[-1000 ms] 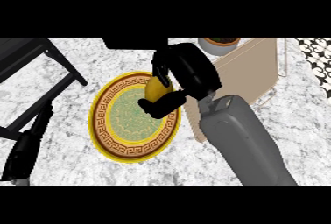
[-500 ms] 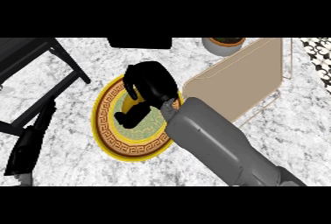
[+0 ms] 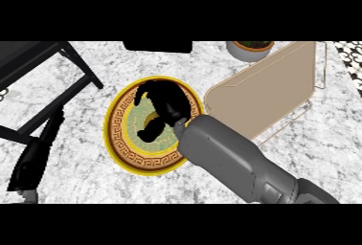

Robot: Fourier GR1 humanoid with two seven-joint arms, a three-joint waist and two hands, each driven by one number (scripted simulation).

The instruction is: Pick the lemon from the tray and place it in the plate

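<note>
The right hand's black fingers (image 3: 164,98) curl downward over the round gold-rimmed patterned plate (image 3: 124,143); just below them a small yellow lemon (image 3: 153,128) peeks out, resting on the plate's green centre, beside the beige rectangular tray (image 3: 272,86)

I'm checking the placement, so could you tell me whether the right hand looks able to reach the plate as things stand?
Probably yes: the right hand already hovers over the plate, with nothing between them.
</note>
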